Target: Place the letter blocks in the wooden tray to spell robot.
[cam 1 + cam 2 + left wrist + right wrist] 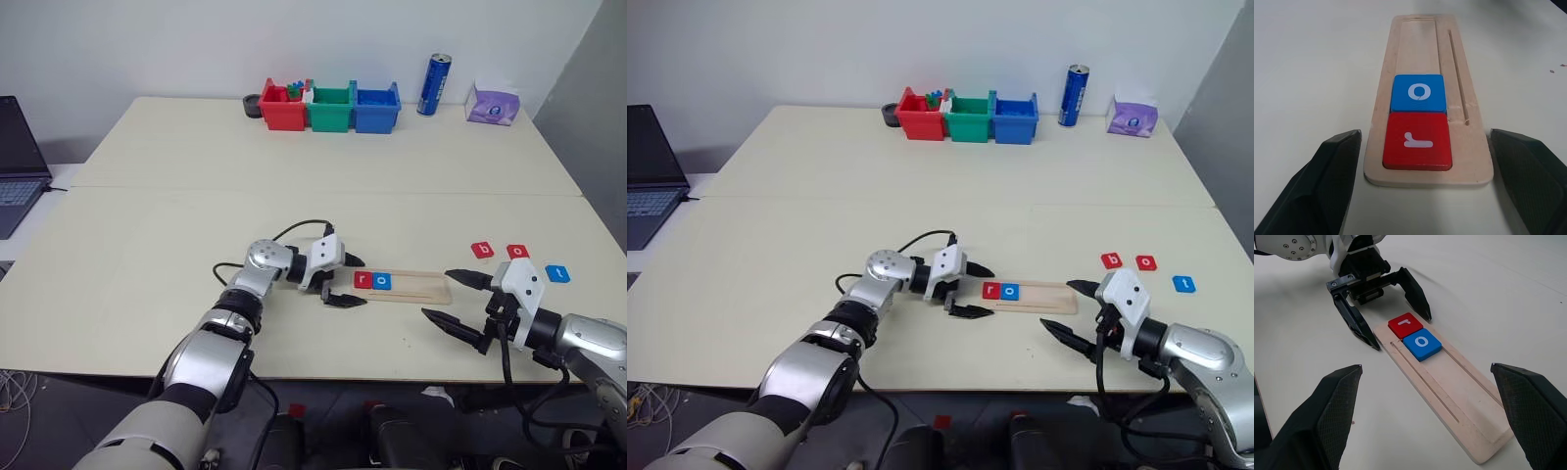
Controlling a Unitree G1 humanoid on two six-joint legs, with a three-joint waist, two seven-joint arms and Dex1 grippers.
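Note:
The wooden tray (416,289) lies near the table's front edge. A red "r" block (363,280) and a blue "o" block (382,282) sit side by side at its left end, in the groove. My left gripper (359,281) is open, its fingers either side of the tray's left end, and holds nothing; the left wrist view shows the "r" (1418,141) and "o" (1418,93) ahead of it. My right gripper (437,294) stands open and empty at the tray's right end. A red "b" block (482,250), a red "o" block (517,252) and a blue "t" block (557,273) lie loose to the right.
Red (282,106), green (331,108) and blue (376,108) bins stand at the table's far edge, with a blue can (434,85) and a purple tissue pack (492,103) to their right. A laptop (15,162) sits off the far left.

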